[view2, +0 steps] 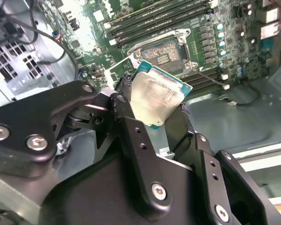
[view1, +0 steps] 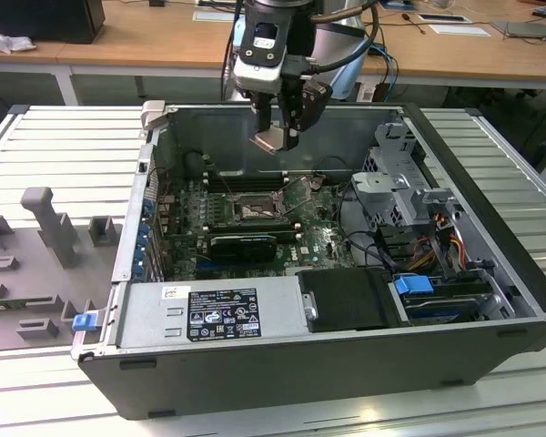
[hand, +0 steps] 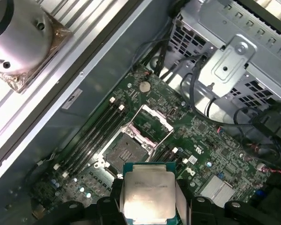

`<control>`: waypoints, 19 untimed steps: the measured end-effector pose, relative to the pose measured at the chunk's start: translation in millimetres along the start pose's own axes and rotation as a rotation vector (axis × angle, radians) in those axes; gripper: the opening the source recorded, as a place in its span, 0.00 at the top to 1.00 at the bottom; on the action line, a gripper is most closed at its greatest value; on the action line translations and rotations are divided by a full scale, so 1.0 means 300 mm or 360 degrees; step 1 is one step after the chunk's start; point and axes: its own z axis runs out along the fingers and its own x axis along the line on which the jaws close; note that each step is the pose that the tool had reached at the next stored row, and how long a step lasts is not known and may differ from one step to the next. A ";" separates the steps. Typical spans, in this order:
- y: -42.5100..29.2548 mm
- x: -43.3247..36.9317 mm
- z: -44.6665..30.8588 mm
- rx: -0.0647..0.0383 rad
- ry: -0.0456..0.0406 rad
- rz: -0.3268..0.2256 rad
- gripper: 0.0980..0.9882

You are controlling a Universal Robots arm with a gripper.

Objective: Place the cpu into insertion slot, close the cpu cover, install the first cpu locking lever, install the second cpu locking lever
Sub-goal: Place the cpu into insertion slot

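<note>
My gripper hangs over the open computer case, shut on the cpu, a small square chip with a pale metal top. In both wrist views the cpu sits clamped between the two black fingers. The insertion slot lies bare on the green motherboard below, a clear gap under the chip. The cpu cover is swung open beside the slot. A thin lever rod juts out from the socket's edge.
Long black memory slots run beside the socket. A black expansion card lies in front of it. A metal drive cage with cables is at the exterior view's right, the power supply is at the front, and a grey fixture stands outside the case.
</note>
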 end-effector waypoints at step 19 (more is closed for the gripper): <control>-0.002 0.000 0.018 -0.0008 -0.0038 0.0430 0.52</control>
